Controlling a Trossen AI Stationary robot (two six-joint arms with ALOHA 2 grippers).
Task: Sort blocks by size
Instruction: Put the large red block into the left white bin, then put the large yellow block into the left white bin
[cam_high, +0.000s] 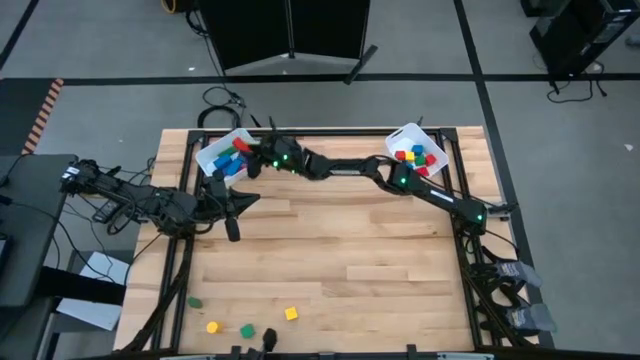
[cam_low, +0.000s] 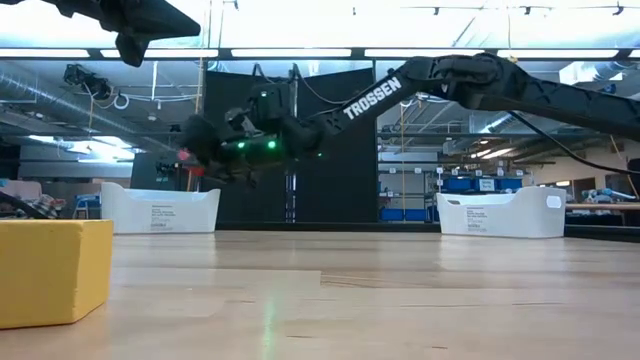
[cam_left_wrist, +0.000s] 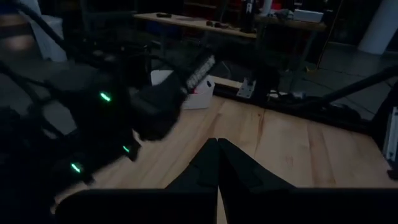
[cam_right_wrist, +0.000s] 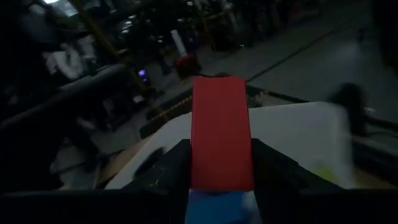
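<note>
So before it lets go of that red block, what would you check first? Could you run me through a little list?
1. Red block held between the right gripper's fingers: ok.
2. Right gripper over the left bin: ok in the high view.
3. Bin holds longer bars, matching this long block: looks ok; blue and red pieces show, sizes hard to judge.
4. Left gripper clear of the drop: ok, it waits shut, beside the bin.
5. Room in the bin for another block: cannot tell.
6. Loose blocks left at the near edge to sort: ok, several remain.
</note>
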